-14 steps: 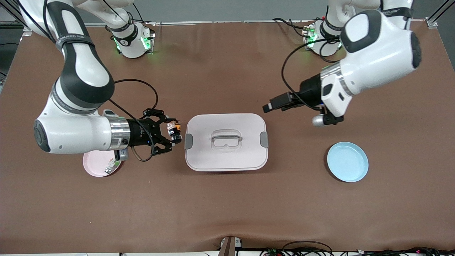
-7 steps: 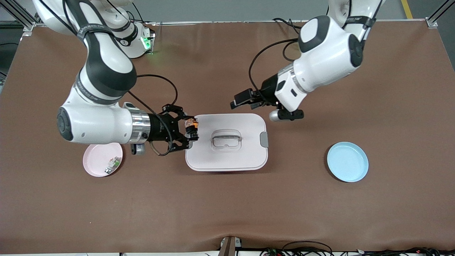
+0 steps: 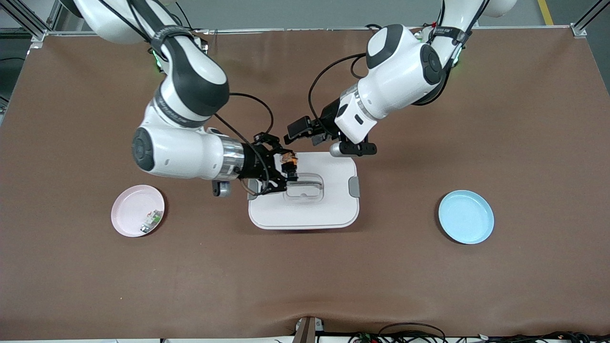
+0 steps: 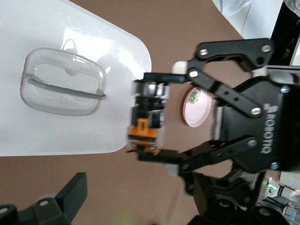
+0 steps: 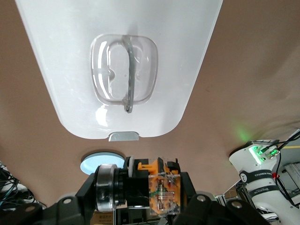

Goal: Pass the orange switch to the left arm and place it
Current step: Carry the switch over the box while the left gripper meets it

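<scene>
Desk [image 3: 305,267]: flat top under a brown cloth, with a metal frame rail along the edge where the two arm bases stand and cables at the edge nearest the front camera.

Right hand [image 3: 289,170], black two-finger type on a white arm, is over the large white rounded-rectangular lidded box [image 3: 329,209], above the part of the lid toward the right arm's end. Its fingers are pinched on the orange switch [image 3: 289,164], a tiny black cylindrical part with an orange face and metal bits, so the switch is in the air above the lid, just beside the recessed clear handle [image 3: 305,186].

Left hand [image 3: 296,131], black, hangs over the desk just off the box edge that faces the arm bases, fingers spread wide, nothing between them, close to the right hand but apart from it.

The left wrist view shows the switch [image 4: 146,123] end to end, clamped crosswise between the right hand's pads [image 4: 159,78]; the front view gives only an orange speck. The right wrist view shows the lid handle [image 5: 124,69] well ahead of the held switch [image 5: 157,185], and a grey latch [image 5: 123,136].

Around the box: round pink plate [image 3: 128,214] toward the right arm's end, carrying a small green-and-white component [image 3: 150,221]; round light-blue plate [image 3: 466,216] toward the left arm's end. Both plates are well apart from the hands
</scene>
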You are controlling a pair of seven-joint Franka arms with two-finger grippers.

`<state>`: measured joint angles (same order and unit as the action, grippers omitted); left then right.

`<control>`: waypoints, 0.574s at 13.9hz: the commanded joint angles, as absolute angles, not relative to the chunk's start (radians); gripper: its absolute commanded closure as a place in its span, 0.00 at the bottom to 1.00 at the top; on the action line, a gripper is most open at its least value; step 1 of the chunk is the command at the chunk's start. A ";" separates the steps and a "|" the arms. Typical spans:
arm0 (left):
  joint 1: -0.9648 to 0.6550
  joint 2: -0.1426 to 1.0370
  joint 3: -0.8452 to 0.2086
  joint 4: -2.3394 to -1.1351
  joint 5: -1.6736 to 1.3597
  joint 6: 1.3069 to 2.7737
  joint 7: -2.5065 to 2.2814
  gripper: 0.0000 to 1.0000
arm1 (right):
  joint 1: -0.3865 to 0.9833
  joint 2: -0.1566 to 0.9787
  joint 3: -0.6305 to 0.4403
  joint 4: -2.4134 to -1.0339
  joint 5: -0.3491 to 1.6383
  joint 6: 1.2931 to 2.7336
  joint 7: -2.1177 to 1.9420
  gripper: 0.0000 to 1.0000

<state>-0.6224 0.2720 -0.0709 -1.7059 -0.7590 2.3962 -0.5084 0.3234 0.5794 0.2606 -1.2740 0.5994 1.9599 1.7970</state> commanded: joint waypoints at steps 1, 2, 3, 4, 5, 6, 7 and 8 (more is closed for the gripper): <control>-0.626 0.273 -0.064 -1.701 -0.749 2.408 -0.528 0.00 | 0.345 0.551 0.252 -1.344 0.572 2.012 1.815 1.00; -0.618 0.275 -0.064 -1.701 -0.749 2.408 -0.528 0.00 | 0.350 0.543 0.252 -1.354 0.568 2.011 1.815 1.00; -0.612 0.273 -0.064 -1.703 -0.749 2.408 -0.523 0.00 | 0.350 0.542 0.252 -1.356 0.568 2.003 1.815 1.00; -0.606 0.267 -0.063 -1.706 -0.747 2.396 -0.515 0.00 | 0.350 0.534 0.252 -1.356 0.568 1.999 1.815 1.00; -0.585 0.262 -0.063 -1.706 -0.747 2.381 -0.514 0.00 | 0.350 0.528 0.253 -1.356 0.568 1.996 1.815 1.00; -0.568 0.261 -0.063 -1.706 -0.746 2.359 -0.503 0.00 | 0.350 0.525 0.255 -1.356 0.568 1.988 1.815 1.00; -0.563 0.262 -0.063 -1.707 -0.746 2.344 -0.485 0.00 | 0.348 0.512 0.256 -1.355 0.571 1.980 1.816 1.00; -0.560 0.268 -0.060 -1.713 -0.746 2.344 -0.467 0.00 | 0.348 0.505 0.258 -1.355 0.575 1.980 1.818 1.00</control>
